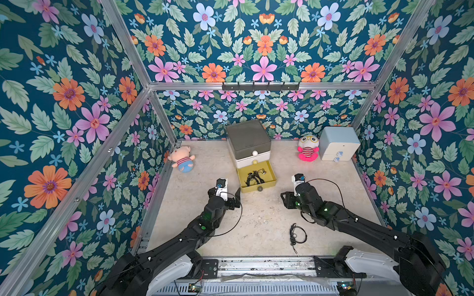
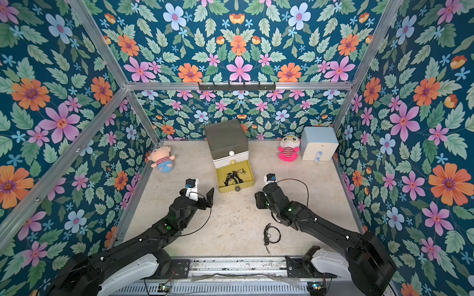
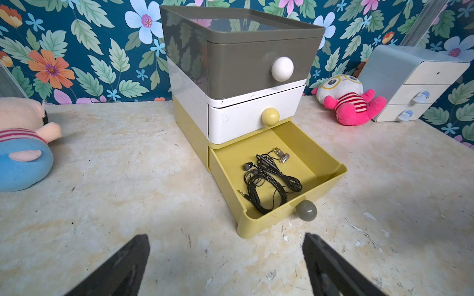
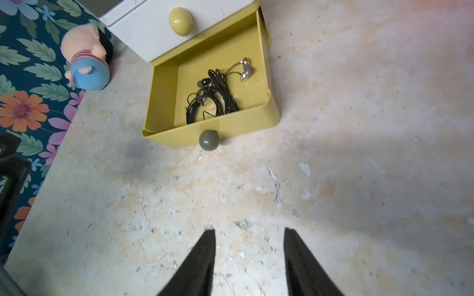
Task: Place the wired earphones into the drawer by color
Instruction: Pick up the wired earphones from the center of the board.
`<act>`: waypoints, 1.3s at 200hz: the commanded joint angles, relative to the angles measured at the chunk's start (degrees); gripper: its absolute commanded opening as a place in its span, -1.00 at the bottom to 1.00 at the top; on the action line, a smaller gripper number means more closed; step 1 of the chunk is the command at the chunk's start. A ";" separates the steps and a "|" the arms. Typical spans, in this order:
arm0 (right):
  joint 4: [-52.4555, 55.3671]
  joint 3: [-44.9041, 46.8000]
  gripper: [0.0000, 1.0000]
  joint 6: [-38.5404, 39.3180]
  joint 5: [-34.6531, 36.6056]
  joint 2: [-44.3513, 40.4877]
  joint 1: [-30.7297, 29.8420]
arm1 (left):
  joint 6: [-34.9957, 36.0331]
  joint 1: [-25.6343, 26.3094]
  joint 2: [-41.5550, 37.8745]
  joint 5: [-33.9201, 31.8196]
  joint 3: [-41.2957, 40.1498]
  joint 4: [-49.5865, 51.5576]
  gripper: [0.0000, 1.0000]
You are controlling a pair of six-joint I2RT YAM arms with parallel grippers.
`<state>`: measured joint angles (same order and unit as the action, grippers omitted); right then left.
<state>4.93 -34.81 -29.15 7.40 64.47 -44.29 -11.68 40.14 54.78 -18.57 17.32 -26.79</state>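
A stacked unit has a grey top drawer (image 1: 248, 139), a white middle drawer (image 1: 252, 162) and a yellow bottom drawer (image 1: 256, 189) pulled open. Black wired earphones (image 3: 269, 184) lie coiled inside the yellow drawer (image 3: 282, 214), one pair with silver buds. Another black earphone bundle (image 1: 297, 234) lies loose on the table near the front edge, below my right arm. My left gripper (image 3: 225, 237) hovers just left of the open drawer, open wide and empty. My right gripper (image 4: 249, 230) hangs to the drawer's right over bare table, open with nothing between its fingers.
A pig plush (image 1: 182, 160) lies at the back left. At the back right a pink striped plush (image 1: 307, 150) sits next to a small blue-and-white cabinet (image 1: 338, 144). A hook rail (image 1: 260, 87) runs along the rear frame. Flowered walls enclose the table.
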 commanded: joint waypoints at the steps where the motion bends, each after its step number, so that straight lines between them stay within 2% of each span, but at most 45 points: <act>1: 5.59 2.01 -0.02 -4.81 1.65 -3.06 -1.02 | 0.52 -0.06 0.28 -0.93 -0.01 -1.69 0.98; 69: 14.75 7.39 0.00 -13.24 -2.09 -9.72 -3.40 | 0.52 -0.06 0.97 -1.04 0.08 -1.69 0.98; 135: 19.96 9.56 0.07 -19.89 -5.58 -11.56 -7.60 | 0.61 -0.06 1.23 -1.38 0.15 -1.65 0.98; 178: 20.52 10.74 0.08 -22.90 -6.27 -11.32 -10.98 | 0.52 -0.06 0.62 -1.02 0.26 -1.13 0.98; 208: 20.00 11.77 0.07 -23.85 -7.44 -11.03 -11.21 | 0.70 -0.06 1.03 -1.43 0.03 -1.63 0.99; 260: 18.85 12.39 -0.06 -24.11 -8.79 -9.83 -11.52 | 0.63 -0.06 1.25 -1.19 0.19 -1.52 0.98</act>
<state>24.29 -22.63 -52.66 -0.45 54.08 -55.66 -11.64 40.14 56.05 -19.57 17.23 -27.35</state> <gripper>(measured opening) 0.491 0.992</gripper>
